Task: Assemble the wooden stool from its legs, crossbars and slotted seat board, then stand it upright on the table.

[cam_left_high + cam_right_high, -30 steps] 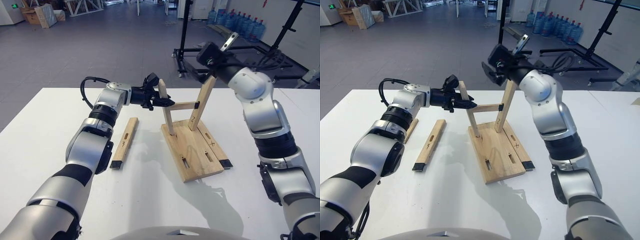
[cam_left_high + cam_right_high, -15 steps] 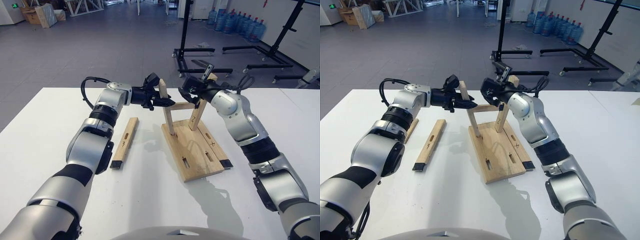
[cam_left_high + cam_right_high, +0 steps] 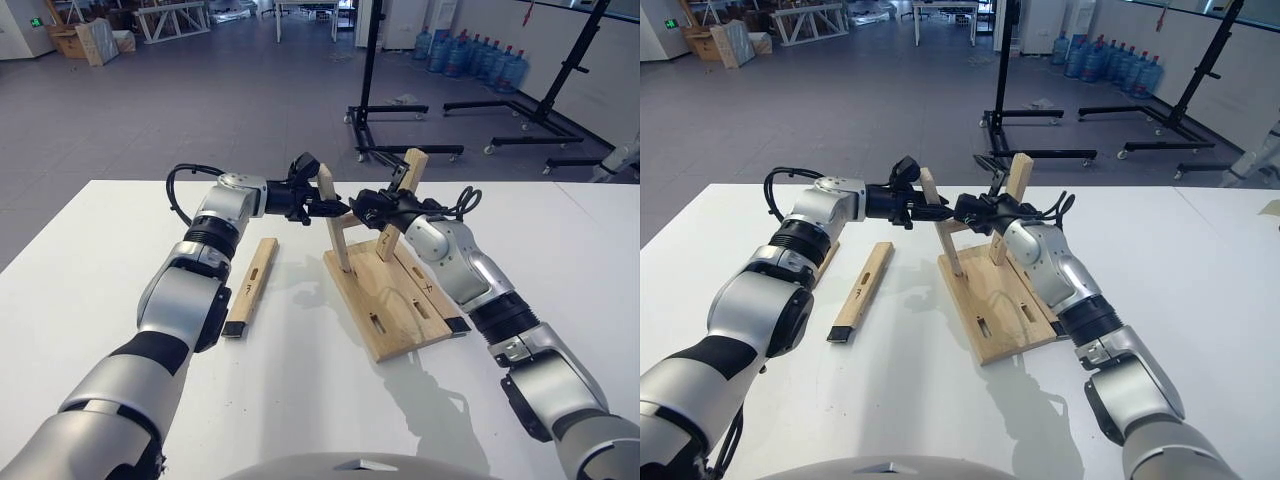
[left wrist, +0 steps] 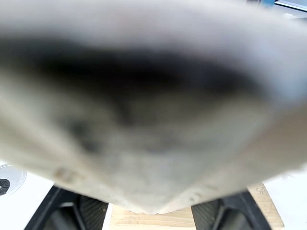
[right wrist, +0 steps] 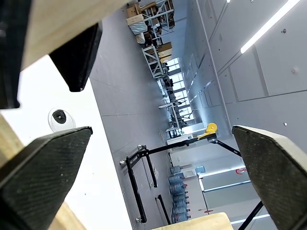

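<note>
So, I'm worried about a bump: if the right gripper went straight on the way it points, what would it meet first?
Likely the left gripper, clamped on the left upright leg just ahead of the right gripper; depth is unclear, so it might be the leg itself.

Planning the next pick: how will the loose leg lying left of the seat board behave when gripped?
The loose leg looks like a rigid, flat-sided wooden bar, so it probably won't roll or bend. Being long, it may tilt if gripped near one end; mid-length seems safer. Bare wood likely grips well.
</note>
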